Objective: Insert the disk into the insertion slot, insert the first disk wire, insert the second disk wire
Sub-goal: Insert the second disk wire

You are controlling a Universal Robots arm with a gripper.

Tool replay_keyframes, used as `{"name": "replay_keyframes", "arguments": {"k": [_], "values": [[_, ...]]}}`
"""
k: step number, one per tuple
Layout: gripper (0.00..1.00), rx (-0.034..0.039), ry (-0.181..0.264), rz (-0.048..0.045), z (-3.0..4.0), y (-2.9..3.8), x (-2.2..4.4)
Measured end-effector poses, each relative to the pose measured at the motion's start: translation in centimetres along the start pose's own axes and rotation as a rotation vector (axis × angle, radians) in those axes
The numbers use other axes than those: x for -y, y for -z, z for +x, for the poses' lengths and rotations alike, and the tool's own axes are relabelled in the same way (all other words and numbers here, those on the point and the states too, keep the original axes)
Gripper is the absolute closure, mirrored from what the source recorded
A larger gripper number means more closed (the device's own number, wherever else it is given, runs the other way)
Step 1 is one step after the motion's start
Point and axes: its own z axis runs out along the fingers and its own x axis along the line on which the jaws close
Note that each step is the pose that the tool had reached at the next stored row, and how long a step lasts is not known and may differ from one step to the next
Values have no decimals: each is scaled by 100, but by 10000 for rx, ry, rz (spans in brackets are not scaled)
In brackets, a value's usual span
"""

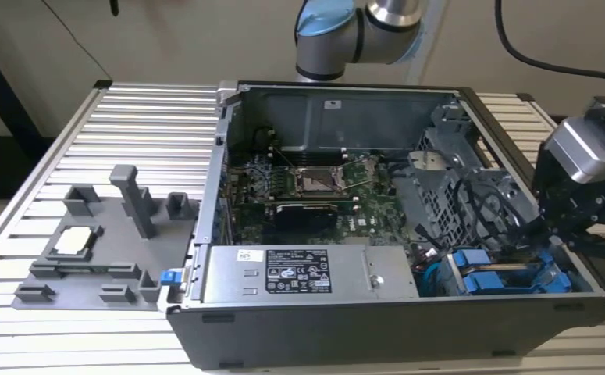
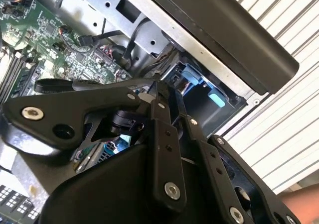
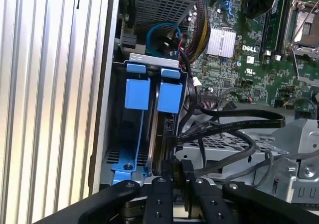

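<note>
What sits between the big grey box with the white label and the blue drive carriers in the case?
In the exterior view, a bundle of cables fills the gap between the grey box and the blue carriers.

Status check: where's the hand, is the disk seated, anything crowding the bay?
Hand at the drive bay. Disk sits in the insertion slot, beside a second blue carrier. Black cables cross right beside it.
</note>
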Motion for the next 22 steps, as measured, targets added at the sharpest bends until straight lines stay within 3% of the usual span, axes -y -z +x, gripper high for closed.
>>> {"name": "replay_keyframes", "arguments": {"k": [9,22], "values": [[81,-1,-186,-13,40,-102,-4],[81,-2,-1220,98,43,-140,-25]]}}
